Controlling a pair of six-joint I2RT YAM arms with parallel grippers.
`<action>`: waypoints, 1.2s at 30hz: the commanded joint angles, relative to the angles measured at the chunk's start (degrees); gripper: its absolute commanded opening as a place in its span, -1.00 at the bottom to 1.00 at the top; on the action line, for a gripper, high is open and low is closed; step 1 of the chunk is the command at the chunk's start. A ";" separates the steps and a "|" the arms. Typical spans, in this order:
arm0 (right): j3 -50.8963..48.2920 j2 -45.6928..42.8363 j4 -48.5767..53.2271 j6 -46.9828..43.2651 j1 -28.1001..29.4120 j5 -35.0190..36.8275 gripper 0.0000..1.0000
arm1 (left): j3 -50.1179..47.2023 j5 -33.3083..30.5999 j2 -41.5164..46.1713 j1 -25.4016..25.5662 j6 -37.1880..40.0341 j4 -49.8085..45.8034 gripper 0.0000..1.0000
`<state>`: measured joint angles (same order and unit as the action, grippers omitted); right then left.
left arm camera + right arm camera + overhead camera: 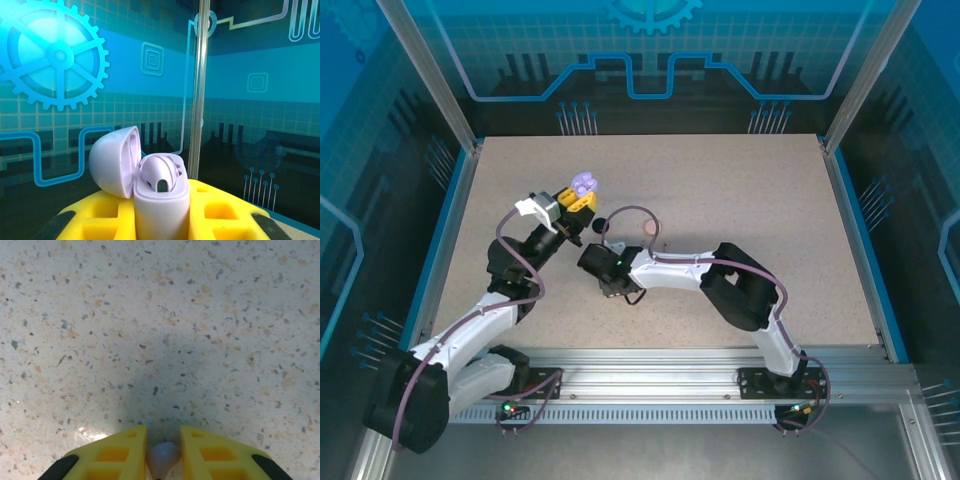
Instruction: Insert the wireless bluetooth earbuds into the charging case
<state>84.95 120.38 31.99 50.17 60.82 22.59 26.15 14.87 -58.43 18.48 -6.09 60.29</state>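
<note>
My left gripper point(156, 192) is closed on the lilac charging case point(162, 212) and holds it upright and off the table. The ribbed yellow fingers point(222, 212) press its smooth, glossy sides. The domed lid point(114, 161) is swung open to the left. In the case's mouth I see a rounded lilac form with a dark slot, but I can't tell what it is. From above, the case point(585, 184) sits at the tip of the left gripper point(577, 199), over the middle-left of the table.

My right gripper point(163, 436) points straight down, its jaws narrow. Between its yellow fingers point(117, 452) it pinches a small, pale, smooth earbud point(162, 457), just above the surface.

The table point(750, 190) is a matte beige board flecked with dark and orange specks. On it, near the right wrist, lie a small black round object point(601, 225) and a pale pink disc point(650, 228), set apart from each other. Aluminium posts point(201, 90) frame blue panels printed with a gear point(55, 52) and circuit lines.
</note>
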 commanded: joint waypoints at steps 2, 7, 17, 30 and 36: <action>-2.15 -5.75 0.55 0.56 0.87 2.98 -0.58 | 0.92 1.68 0.88 -0.55 -0.30 1.87 -1.00; -4.52 -11.11 0.01 -0.07 0.54 4.84 -0.60 | 0.92 2.05 0.96 -0.42 -0.41 1.93 -1.00; -8.71 -27.46 -0.17 -5.18 -2.59 9.11 -0.61 | 1.20 4.47 0.10 -0.29 -0.39 2.19 -1.00; -2.12 -42.20 -4.23 -17.96 -5.80 10.93 -0.63 | 1.55 6.92 -3.93 1.72 -0.40 1.90 -1.00; -0.96 -43.13 -11.42 -23.00 -5.88 7.12 -0.62 | 1.93 8.66 -5.53 2.83 -0.69 0.93 -1.00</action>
<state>82.65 77.67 25.30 31.38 55.37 31.73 26.20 21.34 -63.31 20.67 -6.11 60.27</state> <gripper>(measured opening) 0.192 0.223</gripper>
